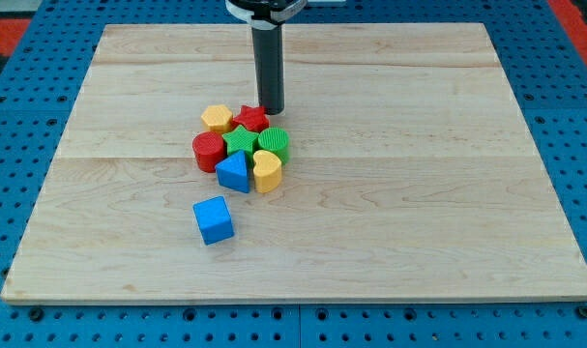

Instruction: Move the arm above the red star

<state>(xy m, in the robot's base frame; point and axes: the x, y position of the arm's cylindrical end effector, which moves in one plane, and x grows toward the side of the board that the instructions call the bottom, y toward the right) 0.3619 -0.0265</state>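
Observation:
The red star (pixel 251 118) lies at the top of a tight cluster of blocks near the board's middle. My tip (pixel 273 109) stands just to the star's upper right, close beside it; contact cannot be told. The dark rod rises from there to the view's top. Around the star are a yellow hexagon (pixel 217 118) to its left, a green star (pixel 240 142) below it and a green round block (pixel 274 143) to its lower right.
The cluster also holds a red round block (pixel 208 151), a blue triangle (pixel 233 172) and a yellow heart (pixel 266 170). A blue cube (pixel 214 219) lies apart, below the cluster. The wooden board (pixel 419 193) sits on a blue pegboard table.

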